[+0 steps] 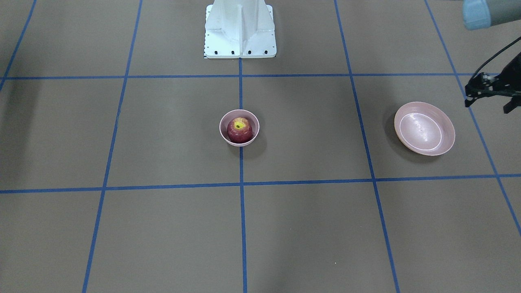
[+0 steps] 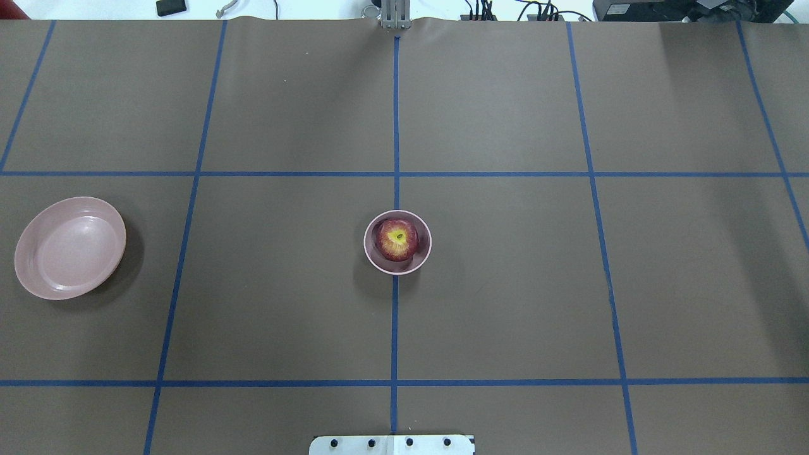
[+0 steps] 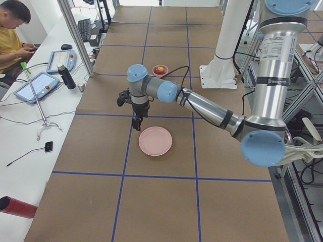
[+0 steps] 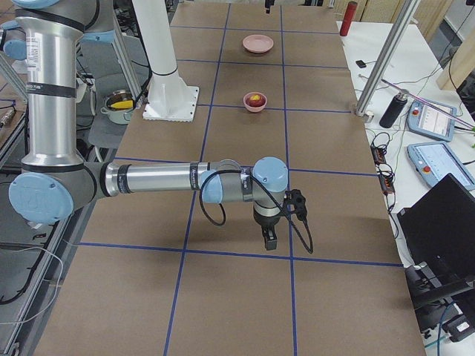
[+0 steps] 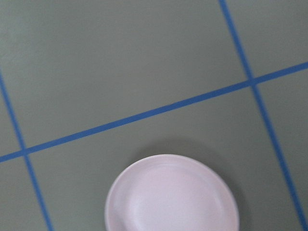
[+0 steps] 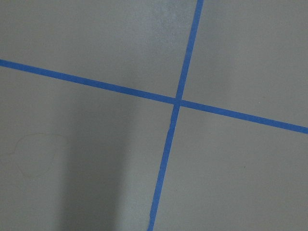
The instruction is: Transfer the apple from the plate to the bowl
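Brown paper crossed with blue tape lines covers the table (image 2: pixel 505 284). At its middle stands the bowl (image 2: pixel 373 256), and the apple (image 2: pixel 397 239) sits inside it, stem dimple up, nearly filling it. The plate (image 2: pixel 69 246) lies well away from the bowl, toward the robot's left, with nothing on it, so the move looks done.

The apple looks firm, smooth-skinned and fairly light. It would probably roll if nudged, and the skin may slip under hard pads. If it had to be lifted again, I would come down from above and take it across its widest part. There is little room between fruit and rim for fingers, and the small bowl could tip or slide.

The left hand (image 3: pixel 137 123) hangs above the table far from the bowl, near the plate and touching neither. I see nothing in it, but cannot tell how far apart its fingers are. The right hand (image 4: pixel 270 239) hovers over bare table far on the bowl's other side, its opening likewise unclear.
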Controlling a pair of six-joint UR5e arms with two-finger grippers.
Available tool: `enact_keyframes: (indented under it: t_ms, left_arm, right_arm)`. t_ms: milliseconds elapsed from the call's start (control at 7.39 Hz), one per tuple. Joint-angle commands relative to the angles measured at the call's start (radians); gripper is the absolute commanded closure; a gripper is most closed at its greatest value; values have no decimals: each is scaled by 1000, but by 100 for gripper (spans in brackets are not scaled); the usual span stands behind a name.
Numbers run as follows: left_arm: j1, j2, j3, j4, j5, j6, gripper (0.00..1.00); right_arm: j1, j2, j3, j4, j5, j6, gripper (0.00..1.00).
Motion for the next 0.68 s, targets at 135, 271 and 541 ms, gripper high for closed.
enact_keyframes:
  t_ms: [135, 271, 541]
  left_arm:
    - [-150, 150, 36, 0, 1, 209, 2]
    - [-167, 144, 48, 0, -7, 211, 2]
    - [-182, 159, 51, -6, -8, 213, 2]
  right_arm:
    - [0, -1, 0, 0, 5, 4, 0]
    - [0, -1, 0, 0, 5, 4, 0]
    - [0, -1, 0, 0, 5, 4, 0]
